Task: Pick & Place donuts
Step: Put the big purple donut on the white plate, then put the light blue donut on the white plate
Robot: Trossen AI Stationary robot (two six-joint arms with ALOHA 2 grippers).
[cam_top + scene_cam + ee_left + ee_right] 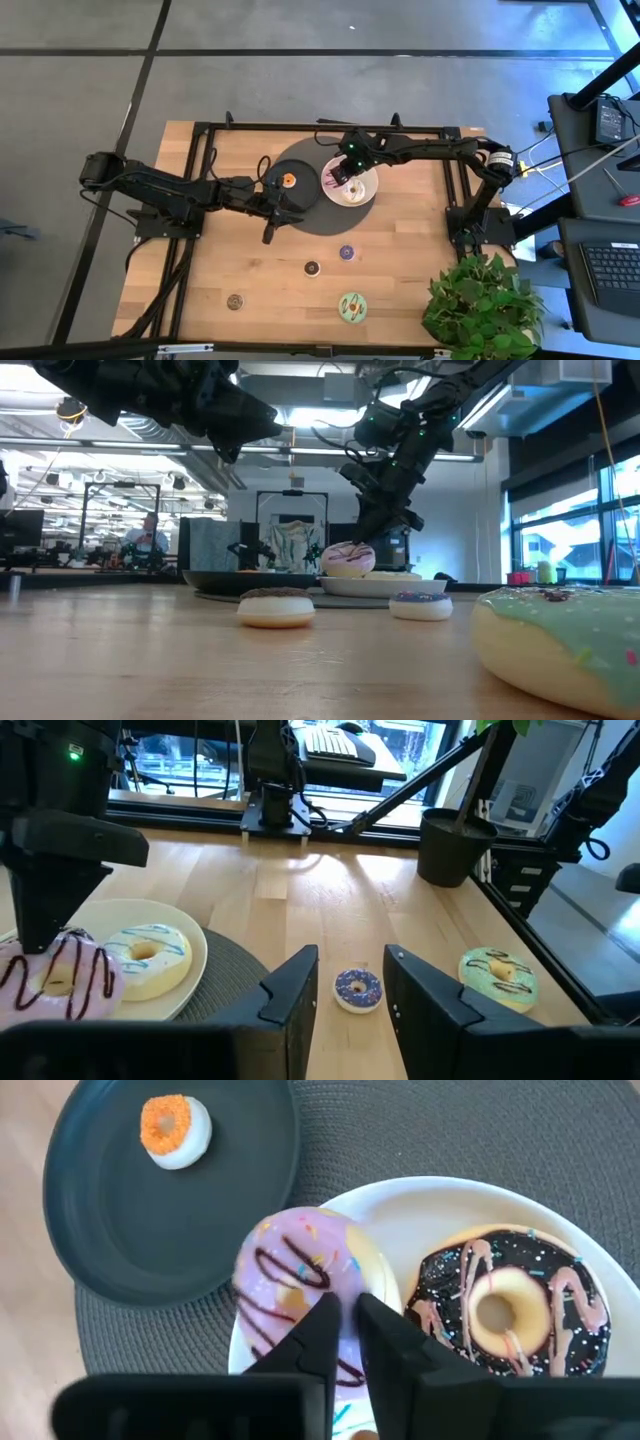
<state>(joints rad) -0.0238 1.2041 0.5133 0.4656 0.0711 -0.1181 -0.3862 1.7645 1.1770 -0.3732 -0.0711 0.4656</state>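
My right gripper [338,178] points down over the white plate [368,192], shut on the pink donut [290,1270] with chocolate stripes. A chocolate donut [510,1315] and a white donut with blue icing [145,958] lie on that plate. An orange mini donut [288,180] lies on the black plate [300,195]. My left gripper [278,220] hovers open by the black plate's near edge. It faces the purple mini donut [357,988] and touches nothing. A brown mini donut [312,268], another brown one [235,301] and a green donut [352,307] lie on the table. My right gripper comes from above, pointing down, its two fingers [322,1325] close together on the pink donut's ring [335,1280], on the side toward the chocolate donut. The fingers hide the place of contact. The donut sits tilted over the white plate's rim nearest the black plate. Whether it rests there I cannot tell.
Both plates stand on a round grey mat [300,218] in the table's far middle. A potted plant [480,305] fills the near right corner. Black frame rails run along the table's left, right and far sides. Bare wood lies between the mat and the near donuts.
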